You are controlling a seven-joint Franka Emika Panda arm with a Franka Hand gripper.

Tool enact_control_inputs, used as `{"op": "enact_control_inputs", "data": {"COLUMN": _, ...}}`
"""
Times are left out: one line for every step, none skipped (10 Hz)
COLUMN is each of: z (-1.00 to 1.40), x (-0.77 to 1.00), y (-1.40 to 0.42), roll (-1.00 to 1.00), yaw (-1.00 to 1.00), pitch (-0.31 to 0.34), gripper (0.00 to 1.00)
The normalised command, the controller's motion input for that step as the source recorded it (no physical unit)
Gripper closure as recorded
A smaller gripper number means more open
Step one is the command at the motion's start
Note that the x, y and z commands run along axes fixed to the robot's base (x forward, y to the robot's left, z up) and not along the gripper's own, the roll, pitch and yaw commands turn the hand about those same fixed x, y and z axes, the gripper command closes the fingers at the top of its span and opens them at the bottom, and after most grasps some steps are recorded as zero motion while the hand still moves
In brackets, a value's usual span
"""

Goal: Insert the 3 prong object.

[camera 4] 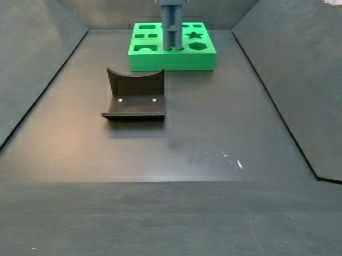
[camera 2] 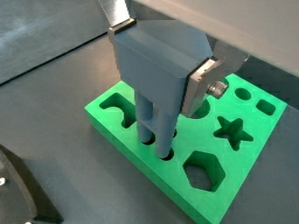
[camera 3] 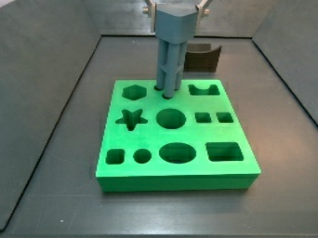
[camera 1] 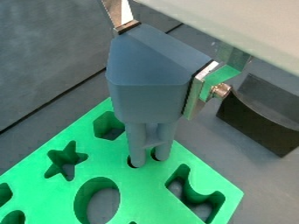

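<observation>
Gripper (camera 1: 158,52) sits right over the green shape board (camera 3: 174,172) with its jaws clamped on the blue-grey 3 prong object (camera 1: 149,83), silver finger plate (camera 2: 205,80) pressed flat against the side of it. In both wrist views the prongs (camera 2: 156,140) go straight down into small round holes in the board, near the hexagon cutout (camera 2: 202,169) and star cutout (camera 2: 232,131), so the piece stands upright. The fixture (camera 4: 134,98) is on the dark table (camera 4: 201,140), well apart from the board.

No readable text, labels, brands, numbers or signs on anything in view.
</observation>
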Motion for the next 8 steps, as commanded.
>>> {"op": "enact_control_inputs", "data": {"z": -0.37, "x": -0.06, "y": 0.00, "roll": -0.06, "yaw": 0.09, "pitch": -0.023, "gripper": 1.00}}
{"op": "enact_control_inputs", "data": {"z": -0.36, "x": -0.05, "y": -0.03, "roll": -0.02, "yaw": 0.01, "pitch": -0.020, "gripper": 1.00}}
{"op": "enact_control_inputs", "data": {"z": -0.42, "x": 0.17, "y": -0.13, "roll": -0.06, "yaw": -0.02, "pitch": 0.000, "gripper": 1.00}}
{"op": "enact_control_inputs", "data": {"z": -0.56, "x": 0.28, "y": 0.00, "roll": -0.01, "yaw": -0.09, "pitch": 0.000, "gripper": 1.00}}
{"op": "enact_control_inputs", "data": {"z": -0.75, "x": 0.04, "y": 0.00, "roll": 0.08, "yaw": 0.00, "pitch": -0.010, "gripper": 1.00}}
{"op": "enact_control_inputs", "data": {"z": -0.58, "x": 0.00, "y": 0.00, "roll": 0.04, "yaw": -0.01, "pitch": -0.009, "gripper": 1.00}}
{"op": "enact_control_inputs", "data": {"z": 0.00, "x": 0.00, "y": 0.15, "roll": -0.11, "yaw": -0.02, "pitch": 0.000, "gripper": 1.00}}
{"op": "enact_control_inputs", "data": {"z": 0.00, "x": 0.00, "y": 0.00, "roll": 0.00, "yaw": 0.00, "pitch": 0.000, "gripper": 1.00}}
